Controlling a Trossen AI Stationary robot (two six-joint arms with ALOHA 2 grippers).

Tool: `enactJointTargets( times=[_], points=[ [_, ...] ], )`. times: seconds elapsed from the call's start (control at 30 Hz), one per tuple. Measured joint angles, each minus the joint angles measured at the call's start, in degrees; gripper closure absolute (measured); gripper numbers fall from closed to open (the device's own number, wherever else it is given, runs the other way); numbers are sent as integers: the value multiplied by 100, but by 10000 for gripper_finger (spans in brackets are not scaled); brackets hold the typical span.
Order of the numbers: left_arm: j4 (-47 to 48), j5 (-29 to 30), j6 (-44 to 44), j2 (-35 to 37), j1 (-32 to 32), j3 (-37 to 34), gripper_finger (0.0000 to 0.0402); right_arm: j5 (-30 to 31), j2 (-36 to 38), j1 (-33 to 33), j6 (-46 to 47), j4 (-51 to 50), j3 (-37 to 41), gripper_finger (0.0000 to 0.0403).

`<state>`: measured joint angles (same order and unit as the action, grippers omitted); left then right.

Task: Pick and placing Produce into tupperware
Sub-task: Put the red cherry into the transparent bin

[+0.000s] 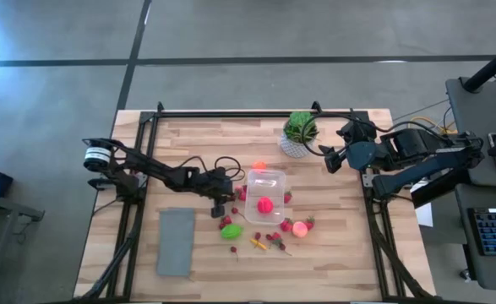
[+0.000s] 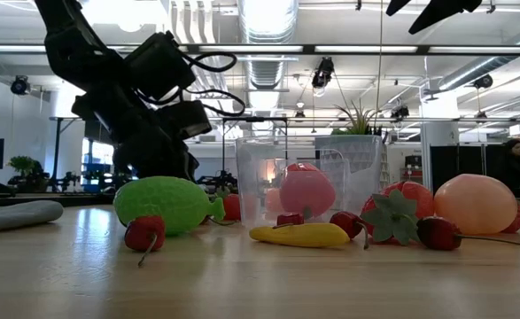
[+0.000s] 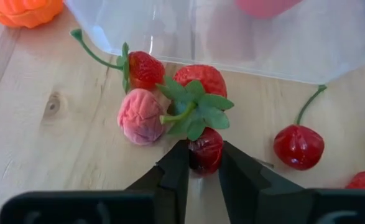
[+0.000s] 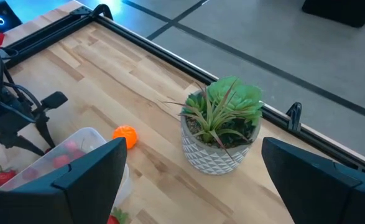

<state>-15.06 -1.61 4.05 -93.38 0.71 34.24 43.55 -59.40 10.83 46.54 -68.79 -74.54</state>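
Pinching dark red cherry [image 3: 205, 151]: left gripper [image 3: 201, 163] pressed together on it, on table just beside tupperware [image 1: 265, 195], tub on its right. Lift then slight shift toward the far side of the table. Right gripper [image 1: 335, 158] spread, idle near potted plant [image 1: 299, 133].

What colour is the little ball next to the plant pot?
Orange. The little ball shows best in the right wrist view, beside the white plant pot.
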Motion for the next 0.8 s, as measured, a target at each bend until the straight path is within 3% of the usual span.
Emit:
enactJointTargets(
  times=[0.17,0.37,0.57,0.67,0.8],
  points=[
    [351,59,-44,326,0,-3,346,0,0,0,-2,0,4,38],
    [1164,653,-349,1248,3,-7,347,0,-2,0,0,2,17,38],
    [939,813,-310,2209,78,59,347,-1,-2,0,28,9,44,38],
    [901,589,-293,2316,299,340,347,0,-2,0,115,11,79,38],
    [856,-430,-236,1914,686,904,347,-4,-2,0,155,28,155,38]
  ],
)
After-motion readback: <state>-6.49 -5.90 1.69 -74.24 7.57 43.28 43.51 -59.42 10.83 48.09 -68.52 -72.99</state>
